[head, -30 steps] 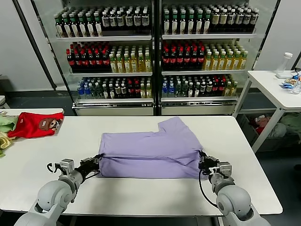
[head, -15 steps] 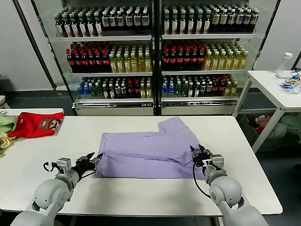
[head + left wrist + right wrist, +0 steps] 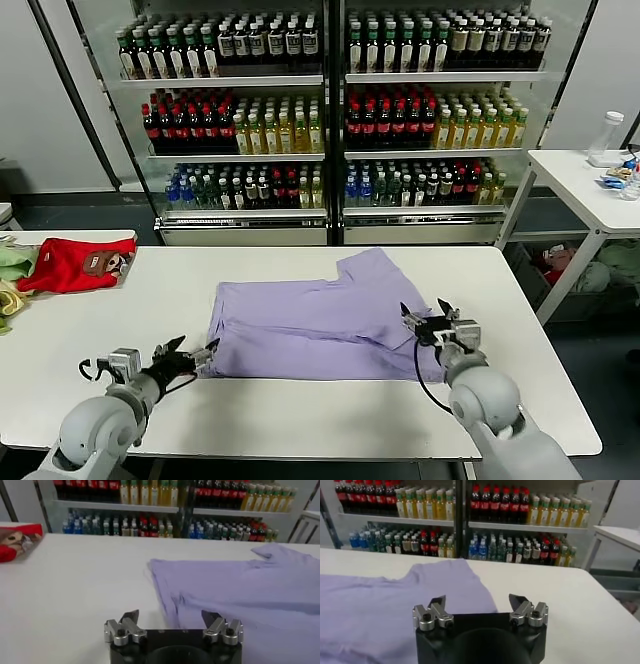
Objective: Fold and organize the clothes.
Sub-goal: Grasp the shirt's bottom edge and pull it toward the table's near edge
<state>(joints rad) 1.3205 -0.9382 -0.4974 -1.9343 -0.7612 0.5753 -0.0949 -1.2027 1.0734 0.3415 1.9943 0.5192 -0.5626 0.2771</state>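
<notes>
The lavender T-shirt (image 3: 315,315) lies folded on the white table (image 3: 300,420), its near hem doubled over and one sleeve pointing to the far right. No print shows. My left gripper (image 3: 190,352) is open and empty, just off the shirt's near left corner; the left wrist view shows the shirt (image 3: 240,590) ahead of the open left gripper (image 3: 170,616). My right gripper (image 3: 425,315) is open and empty above the shirt's near right edge; the right wrist view shows the shirt (image 3: 380,605) under the open right gripper (image 3: 477,602).
A red garment (image 3: 70,263) and green and yellow cloths (image 3: 10,270) lie at the table's far left. Drink coolers (image 3: 330,110) stand behind the table. A second white table (image 3: 585,180) stands at the right.
Both grippers have let go of the shirt's folded hem and opened. The left gripper drew back toward me; the right lifted and moved inward. The hem now lies flat.
</notes>
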